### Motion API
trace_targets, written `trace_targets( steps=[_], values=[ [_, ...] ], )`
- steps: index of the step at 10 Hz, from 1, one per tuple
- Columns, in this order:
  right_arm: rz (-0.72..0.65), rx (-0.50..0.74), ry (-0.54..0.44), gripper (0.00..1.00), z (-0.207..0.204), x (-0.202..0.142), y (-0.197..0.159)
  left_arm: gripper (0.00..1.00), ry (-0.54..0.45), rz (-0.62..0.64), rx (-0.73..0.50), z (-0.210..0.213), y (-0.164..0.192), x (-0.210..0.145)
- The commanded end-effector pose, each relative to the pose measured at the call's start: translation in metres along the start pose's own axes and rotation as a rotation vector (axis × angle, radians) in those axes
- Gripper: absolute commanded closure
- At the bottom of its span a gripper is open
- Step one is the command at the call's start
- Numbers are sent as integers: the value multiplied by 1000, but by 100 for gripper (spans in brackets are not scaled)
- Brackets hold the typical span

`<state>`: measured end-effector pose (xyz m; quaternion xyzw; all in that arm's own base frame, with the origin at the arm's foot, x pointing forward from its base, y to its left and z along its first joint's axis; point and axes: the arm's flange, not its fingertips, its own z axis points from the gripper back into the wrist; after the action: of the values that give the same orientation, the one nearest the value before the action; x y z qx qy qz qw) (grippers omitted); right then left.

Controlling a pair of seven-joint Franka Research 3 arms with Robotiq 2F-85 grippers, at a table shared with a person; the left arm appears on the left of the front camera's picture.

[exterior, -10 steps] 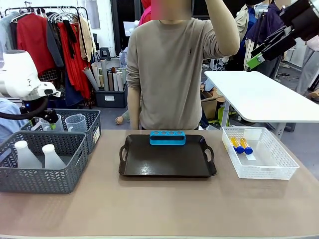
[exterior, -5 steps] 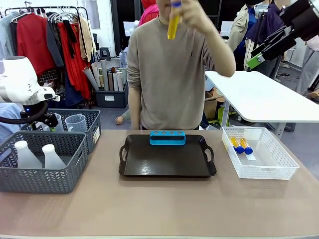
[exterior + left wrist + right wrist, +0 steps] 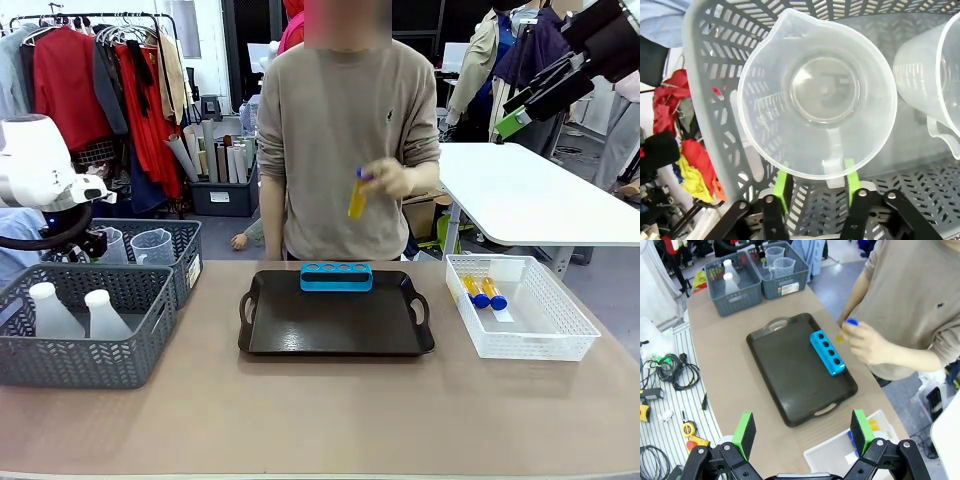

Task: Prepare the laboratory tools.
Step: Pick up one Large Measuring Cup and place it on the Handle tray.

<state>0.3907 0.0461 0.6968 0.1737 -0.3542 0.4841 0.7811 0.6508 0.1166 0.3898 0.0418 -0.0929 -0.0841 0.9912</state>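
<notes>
**Left pads astride the beaker handle, right arm parked high**

On my left wrist view I look straight down into a clear beaker (image 3: 820,95): thin, glossy plastic, a round mouth with a pinched pouring lip and faint raised graduation marks on its wall. It stands in a grey mesh basket (image 3: 705,100) of slotted hard plastic, with a second beaker (image 3: 935,75) just beside it. The left gripper (image 3: 817,182) has its green pads on either side of the beaker's flat handle tab. One pad looks against it and the other shows a sliver of gap, so I cannot tell whether it is pinched.

The right gripper (image 3: 804,430) hangs high above the table (image 3: 320,420), fingers spread wide with nothing between them.

Across the table the person's hand (image 3: 390,180) holds a slim blue-capped tube (image 3: 357,195) of yellow-orange liquid above the blue rack (image 3: 336,276), a rounded block with a row of round holes at the far edge of the dark tray (image 3: 335,325). Two more tubes (image 3: 485,293) lie side by side in the white mesh basket (image 3: 560,345). Two matte white conical flasks (image 3: 75,312) stand in the nearer grey basket (image 3: 80,360).
</notes>
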Motion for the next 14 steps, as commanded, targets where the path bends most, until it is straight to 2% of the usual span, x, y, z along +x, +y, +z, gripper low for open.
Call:
trace_targets(
  steps=[1, 7, 9, 10, 13, 14],
  values=[
    [1, 12, -21, 0, 0, 1, 0, 100, -11, -15, 8, 3, 4, 1],
    [1, 12, -21, 0, 0, 1, 0, 100, -3, -42, 6, 13, 4, -1],
    [1, 12, -21, 0, 0, 1, 0, 100, -3, -62, -39, 33, -2, 0],
    [1, 12, -21, 0, 0, 1, 0, 100, 14, -78, -66, 57, -6, 3],
    [1, 12, -21, 0, 0, 1, 0, 100, -17, -174, -80, 159, -21, 11],
    [1, 12, -21, 0, 0, 1, 0, 100, -38, -211, -47, 193, -28, 14]
  ],
)
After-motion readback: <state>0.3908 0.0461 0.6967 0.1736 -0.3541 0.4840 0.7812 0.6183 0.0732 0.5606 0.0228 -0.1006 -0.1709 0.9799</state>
